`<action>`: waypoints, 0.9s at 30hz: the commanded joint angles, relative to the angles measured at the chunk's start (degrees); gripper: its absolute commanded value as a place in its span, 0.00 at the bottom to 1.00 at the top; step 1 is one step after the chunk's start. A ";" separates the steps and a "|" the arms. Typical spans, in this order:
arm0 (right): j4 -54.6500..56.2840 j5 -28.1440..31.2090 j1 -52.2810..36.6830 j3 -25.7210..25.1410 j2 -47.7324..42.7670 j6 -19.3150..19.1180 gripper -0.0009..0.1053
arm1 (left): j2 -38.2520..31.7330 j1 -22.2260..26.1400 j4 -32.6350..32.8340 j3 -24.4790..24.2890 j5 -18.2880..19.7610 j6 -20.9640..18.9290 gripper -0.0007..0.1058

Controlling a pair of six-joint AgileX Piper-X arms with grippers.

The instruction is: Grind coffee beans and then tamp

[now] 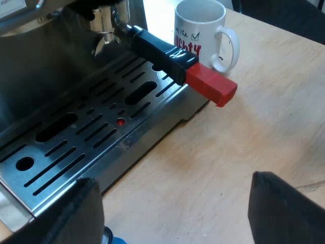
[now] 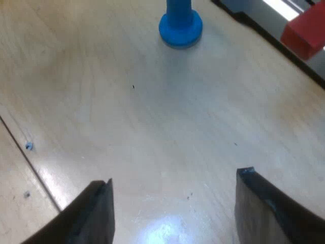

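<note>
Left claw: the left claw (image 1: 175, 206) is held released, its two black fingers (image 1: 76, 213) spread wide with nothing between them.
Left arm pose: it is angled down over the table (image 1: 254, 147), just off the front edge of the drip tray (image 1: 76, 142), with the fingers directed toward the machine (image 1: 45, 66).
Holder: the holder (image 1: 160, 51) is seen locked into the machine's front; its dark handle juts out over the tray's edge, and the red end (image 1: 210, 86) overhangs the table.
Mug: a white mug (image 1: 200, 30) with red lettering is stood on the table just beyond the red end, apart from it.
Right claw: the right claw (image 2: 172, 206) is likewise held released, nothing being gripped.
Right arm pose: it is tilted down above bare table (image 2: 127, 117), well apart from the tamper.
Tamper: the blue tamper (image 2: 180, 23) is stood upright on its round base on the table, ahead of the right fingers (image 2: 96, 213) and near the machine's front edge (image 2: 254, 15) and the red end (image 2: 303, 33).
</note>
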 commanded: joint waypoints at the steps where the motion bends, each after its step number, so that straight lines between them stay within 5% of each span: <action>1: -3.62 6.11 3.72 0.22 1.35 2.05 0.52 | -0.17 -0.36 -0.93 -0.23 0.39 -0.04 0.59; 11: -19.65 20.75 11.57 6.43 5.34 8.62 0.52 | -0.17 -0.36 -0.93 -0.23 0.39 -0.04 0.59; 17: -28.57 28.58 12.15 10.55 6.39 15.97 0.49 | -0.17 -0.36 -0.93 -0.23 0.39 -0.04 0.59; 24: -31.18 29.30 12.15 11.54 6.39 16.81 0.05 | -0.17 -0.36 -0.93 -0.23 0.39 -0.04 0.59; 27: -31.94 30.22 12.15 11.54 6.70 16.81 0.01 | -0.17 -0.36 -0.93 -0.23 0.39 -0.04 0.59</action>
